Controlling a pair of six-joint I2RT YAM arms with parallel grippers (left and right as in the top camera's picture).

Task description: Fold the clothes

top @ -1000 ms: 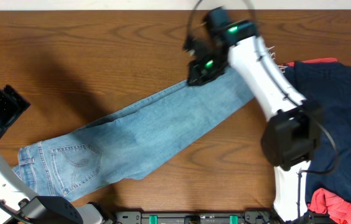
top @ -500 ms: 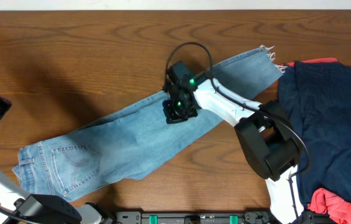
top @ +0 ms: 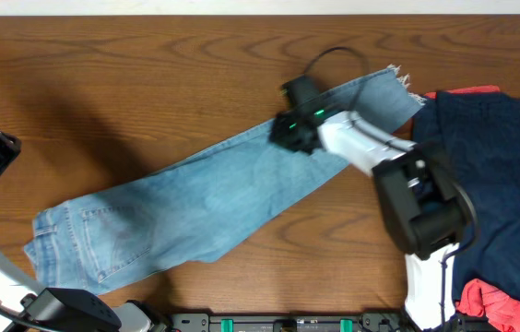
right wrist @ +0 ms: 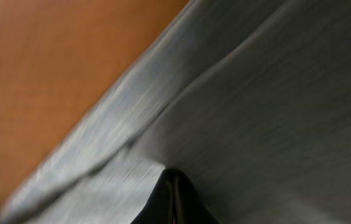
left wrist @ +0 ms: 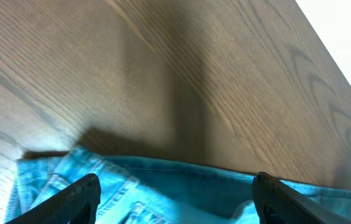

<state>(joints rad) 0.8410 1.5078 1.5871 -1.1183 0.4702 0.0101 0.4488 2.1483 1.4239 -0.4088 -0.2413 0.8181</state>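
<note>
Jeans [top: 195,198] lie diagonally across the table [top: 149,65], waist at lower left, frayed hem at upper right beside a navy garment [top: 500,157] and red cloth [top: 486,300]. The right tool [top: 283,136], fully closed, presses on the leg; any pinch is unclear. The left tool [left wrist: 175,193] gapes wide, empty, near the waist.

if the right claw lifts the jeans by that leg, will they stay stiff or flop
Probably floppy: the jeans lie limp and creased, puckering toward the right claw. Likely heavyish for cloth, being full-length denim. The rest would probably drag across the wooden table.
</note>
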